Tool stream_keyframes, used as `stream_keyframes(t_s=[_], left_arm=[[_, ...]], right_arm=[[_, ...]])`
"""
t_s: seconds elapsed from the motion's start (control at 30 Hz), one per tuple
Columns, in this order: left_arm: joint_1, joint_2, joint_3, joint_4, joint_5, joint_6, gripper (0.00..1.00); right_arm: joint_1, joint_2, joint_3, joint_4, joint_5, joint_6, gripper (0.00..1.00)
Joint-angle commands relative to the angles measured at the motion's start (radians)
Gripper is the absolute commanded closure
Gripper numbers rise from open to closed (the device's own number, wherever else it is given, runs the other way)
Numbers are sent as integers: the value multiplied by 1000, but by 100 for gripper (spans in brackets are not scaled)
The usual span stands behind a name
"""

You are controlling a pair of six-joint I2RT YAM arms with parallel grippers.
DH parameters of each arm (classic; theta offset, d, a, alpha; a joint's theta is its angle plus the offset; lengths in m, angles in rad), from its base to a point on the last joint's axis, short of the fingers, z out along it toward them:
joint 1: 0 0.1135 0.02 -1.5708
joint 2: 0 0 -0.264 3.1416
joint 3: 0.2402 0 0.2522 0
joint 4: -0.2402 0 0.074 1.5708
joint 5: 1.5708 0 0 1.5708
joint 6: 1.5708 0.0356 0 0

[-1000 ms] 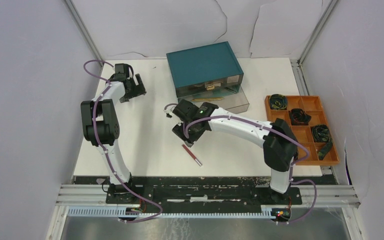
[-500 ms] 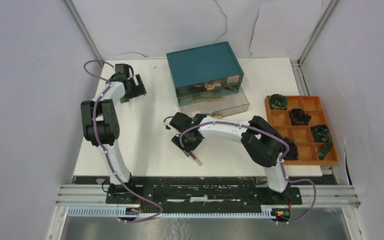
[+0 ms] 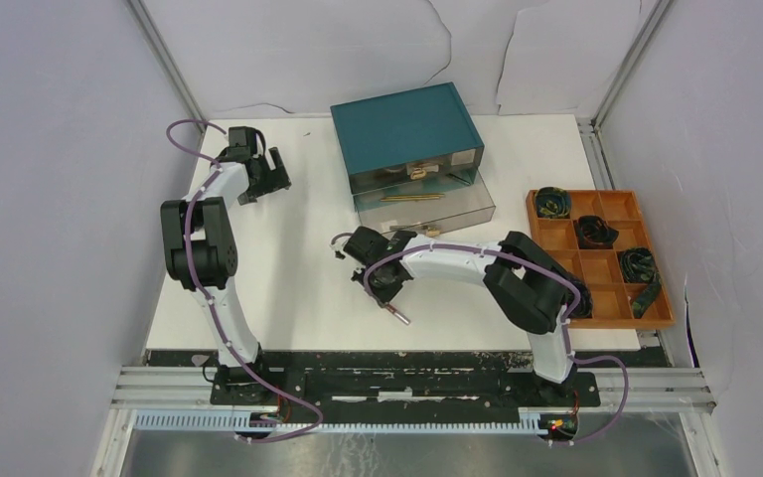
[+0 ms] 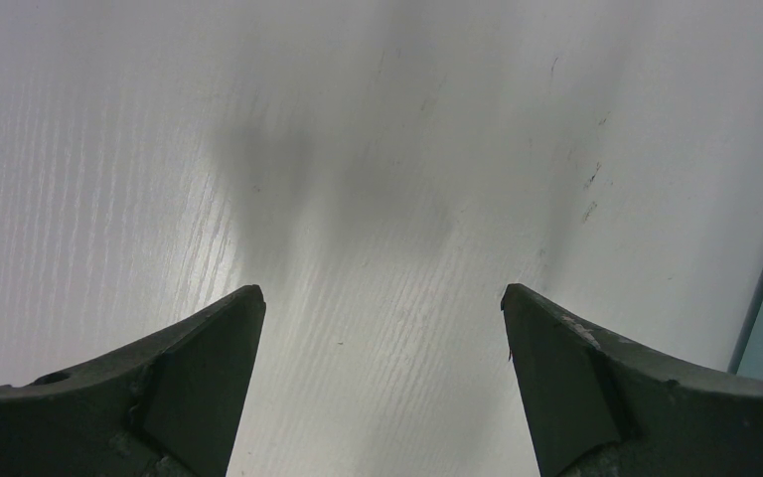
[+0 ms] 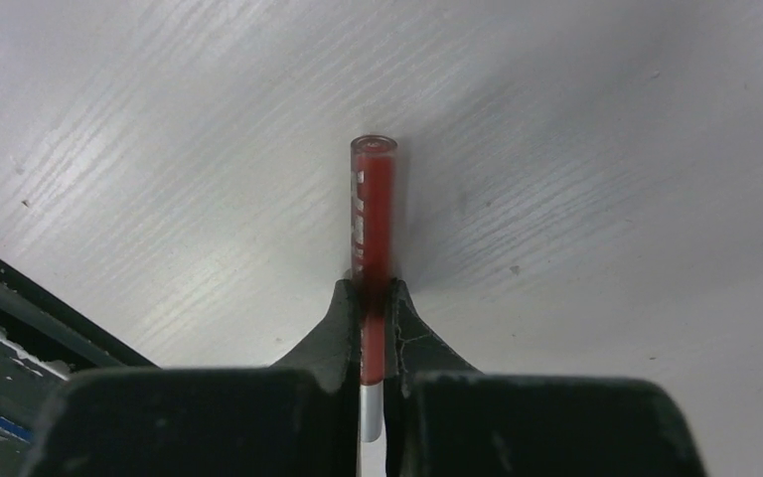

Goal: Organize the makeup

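Observation:
A thin red pencil (image 5: 373,209) with a silver end lies on the white table, and my right gripper (image 5: 369,290) is shut on its middle. In the top view the same pencil (image 3: 397,316) sticks out toward the near edge from under the right gripper (image 3: 382,288). A gold pencil (image 3: 412,198) lies in the open drawer of the teal box (image 3: 407,134). My left gripper (image 4: 382,298) stands open over bare table at the far left, the left gripper (image 3: 276,171) holding nothing.
The teal drawer box stands at the back centre with its clear drawer (image 3: 427,206) pulled out. An orange tray (image 3: 606,260) with black coiled items sits at the right. The table's front edge (image 3: 407,350) runs close below the right gripper.
My right arm came down and toward the near edge onto the red pencil, and its jaws closed on it. The left arm has not moved.

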Motion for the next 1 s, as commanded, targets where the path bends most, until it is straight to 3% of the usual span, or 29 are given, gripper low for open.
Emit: stream_keyframes(t_s=[0.0, 0.33, 0.73, 0.83, 0.97], left_arm=[[-6, -36, -1, 25, 11, 27, 4], [-5, -38, 5, 24, 10, 24, 4], [-6, -24, 18, 22, 3, 29, 4], [-5, -25, 19, 20, 5, 31, 4], [-6, -26, 16, 19, 1, 34, 4]], right_arm=[[7, -60, 28, -90, 62, -33, 99], [-109, -117, 380, -251, 208, -134, 99], [-322, 97, 618, -229, 230, -202, 99], [-331, 150, 653, -229, 264, -212, 89], [-332, 160, 645, -209, 320, -202, 63]])
